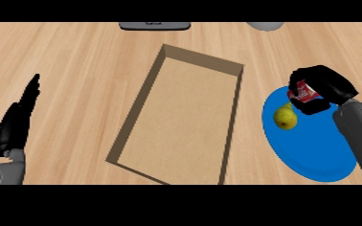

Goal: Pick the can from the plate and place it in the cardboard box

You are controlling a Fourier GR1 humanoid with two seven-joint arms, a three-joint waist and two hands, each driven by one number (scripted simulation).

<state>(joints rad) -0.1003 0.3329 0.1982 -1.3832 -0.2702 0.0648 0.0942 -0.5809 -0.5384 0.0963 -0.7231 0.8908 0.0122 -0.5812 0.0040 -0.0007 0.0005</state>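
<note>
A red can (pixel 302 92) stands at the far edge of the blue plate (pixel 311 158) at the right. My right hand (pixel 326 84) is curled round the can and hides most of it. A yellow-green pear-like fruit (pixel 285 117) lies on the plate just left of the hand. The open cardboard box (pixel 180 117) sits in the middle of the wooden counter, left of the plate, with nothing inside. My left hand (pixel 17 122) rests open at the left edge, fingers straight and pointing up.
A dark grey flat object (pixel 155 26) lies at the counter's far edge above the box. A grey rounded object (pixel 265 26) shows at the far right edge. Bare wood lies between the left hand and the box.
</note>
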